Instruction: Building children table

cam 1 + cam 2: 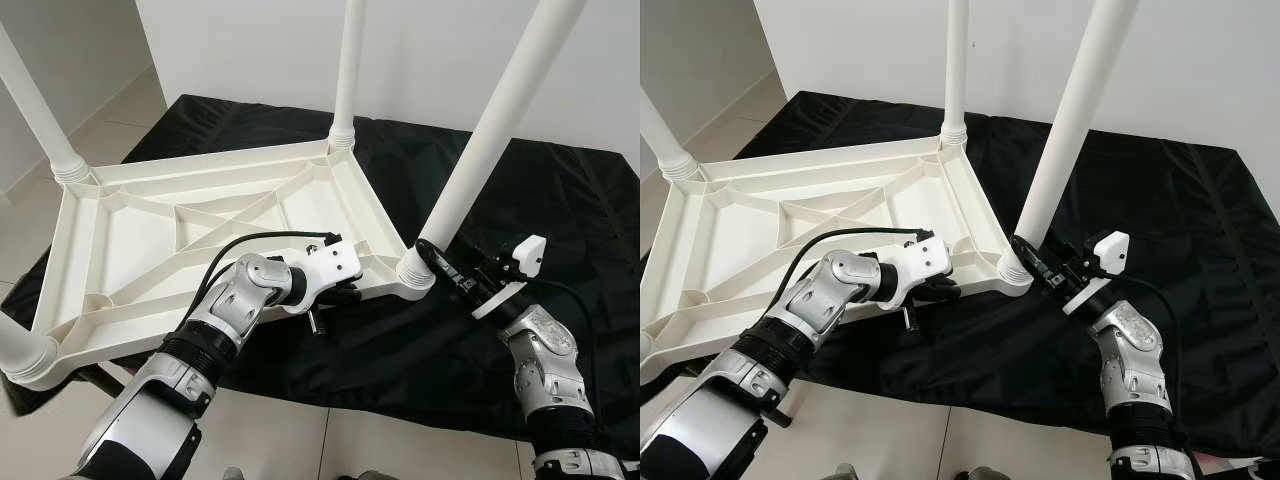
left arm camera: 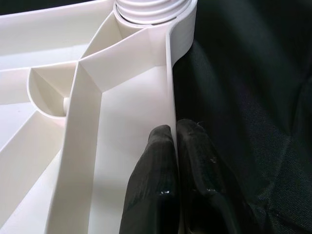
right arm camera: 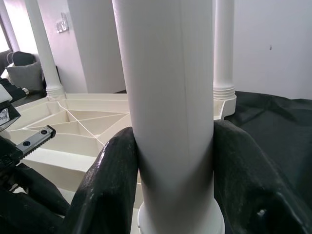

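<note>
The white plastic table top (image 1: 140, 240) lies upside down on a black cloth (image 1: 560, 200). My left gripper (image 1: 345, 290) is at its near long edge, shut on the thin rim (image 2: 170, 73), one black finger (image 2: 153, 165) on each side of the rim. At the near right corner a white leg (image 1: 490, 130) stands in its socket (image 1: 412, 275). My right gripper (image 1: 432, 255) is shut around the base of that leg (image 3: 173, 97), its fingers (image 3: 109, 175) pressed on both sides.
Three more legs stand in the other corners: far middle (image 1: 345, 70), far left (image 1: 35, 110) and near left (image 1: 20, 350). Tiled floor (image 1: 300, 430) runs along the near side of the cloth. A white wall (image 1: 440, 50) is behind.
</note>
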Tool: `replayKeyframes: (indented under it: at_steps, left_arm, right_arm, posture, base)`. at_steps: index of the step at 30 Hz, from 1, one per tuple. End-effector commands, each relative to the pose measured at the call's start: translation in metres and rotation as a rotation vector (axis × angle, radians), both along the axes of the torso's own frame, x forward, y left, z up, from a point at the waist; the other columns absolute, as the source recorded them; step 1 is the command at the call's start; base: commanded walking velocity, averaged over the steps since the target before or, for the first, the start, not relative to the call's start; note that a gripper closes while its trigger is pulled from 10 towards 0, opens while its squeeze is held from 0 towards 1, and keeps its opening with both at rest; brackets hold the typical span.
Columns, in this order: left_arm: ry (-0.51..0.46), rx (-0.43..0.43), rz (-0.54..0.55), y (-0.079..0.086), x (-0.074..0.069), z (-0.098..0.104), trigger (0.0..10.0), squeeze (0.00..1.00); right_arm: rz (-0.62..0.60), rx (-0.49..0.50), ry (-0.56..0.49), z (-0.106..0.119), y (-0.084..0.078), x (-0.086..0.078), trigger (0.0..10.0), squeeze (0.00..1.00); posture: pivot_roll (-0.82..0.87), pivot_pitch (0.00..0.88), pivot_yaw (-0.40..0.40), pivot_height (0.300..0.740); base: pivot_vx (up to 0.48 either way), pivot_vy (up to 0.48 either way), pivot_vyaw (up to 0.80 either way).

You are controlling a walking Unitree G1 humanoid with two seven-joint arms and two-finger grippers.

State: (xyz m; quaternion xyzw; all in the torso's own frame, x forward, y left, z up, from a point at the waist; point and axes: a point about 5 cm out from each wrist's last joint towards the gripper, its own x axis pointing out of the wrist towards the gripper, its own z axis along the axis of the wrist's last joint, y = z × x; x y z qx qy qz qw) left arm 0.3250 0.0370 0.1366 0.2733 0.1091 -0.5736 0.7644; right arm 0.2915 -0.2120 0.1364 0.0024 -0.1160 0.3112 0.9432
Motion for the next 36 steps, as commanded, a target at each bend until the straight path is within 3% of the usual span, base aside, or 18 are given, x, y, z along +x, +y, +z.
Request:
replayKeyframes:
  at_steps: [1,25,31,36]
  left_arm:
    - [0.008,0.038,0.003,0.001,-0.001,-0.005,10.0,0.0]
    - [0.009,0.039,-0.004,0.001,-0.002,-0.005,10.0,0.0]
    - [0.009,0.037,-0.007,-0.001,-0.002,-0.005,10.0,0.0]
    - [0.009,0.036,-0.005,-0.001,-0.002,-0.004,10.0,0.0]
  right_arm:
    - [0.035,-0.045,0.172,-0.036,0.012,-0.009,10.0,0.0]
    - [-0.064,-0.006,0.192,-0.037,0.015,-0.005,10.0,0.0]
    - [-0.07,-0.02,0.23,-0.032,0.021,0.008,10.0,0.0]
    - [-0.075,-0.024,0.22,-0.03,0.022,0.009,10.0,0.0]
  posture:
    - [-0.07,0.037,0.005,0.74]
    - [-0.08,0.043,0.01,0.74]
    - [-0.08,0.043,0.011,0.74]
    - [-0.07,0.044,0.007,0.74]
  base:
    - [0.0,0.0,0.0]
    - [0.0,0.0,0.0]
    - [0.0,0.0,0.0]
    - [0.0,0.0,0.0]
